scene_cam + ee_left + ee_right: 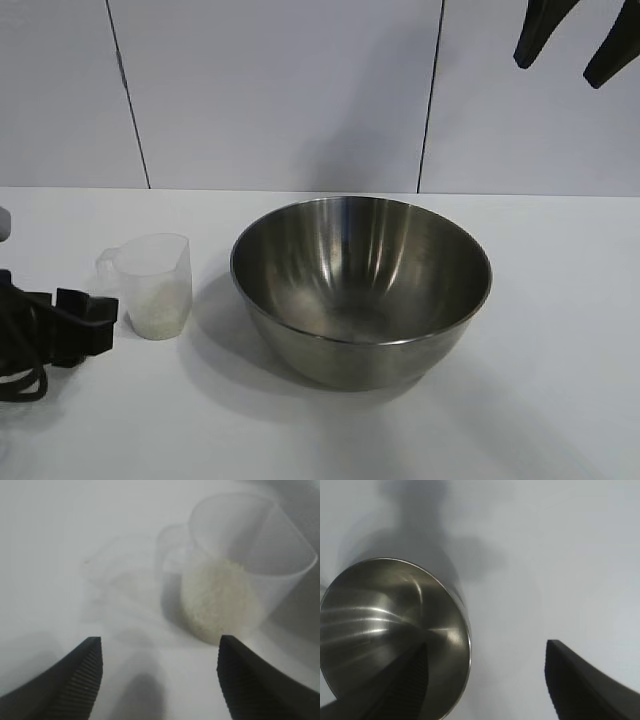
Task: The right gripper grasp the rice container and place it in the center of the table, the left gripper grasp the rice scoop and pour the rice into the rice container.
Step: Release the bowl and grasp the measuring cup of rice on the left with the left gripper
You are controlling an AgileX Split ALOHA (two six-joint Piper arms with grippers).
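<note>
The steel bowl [361, 288] sits mid-frame on the white table [560, 400], the rice scoop [154, 284] with rice [158, 312] just left, the left gripper [85, 325] open and empty at lower left, the right gripper [577, 42] spread empty at upper right.

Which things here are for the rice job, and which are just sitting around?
For the job:
- rice container, empty, mid-table
- rice scoop, upright, left of the container
- rice inside the scoop
- left gripper, open, low by the scoop
- right gripper, open, raised above the table's right side
- table

Just sitting around:
- nothing else on the table that I can see
</note>
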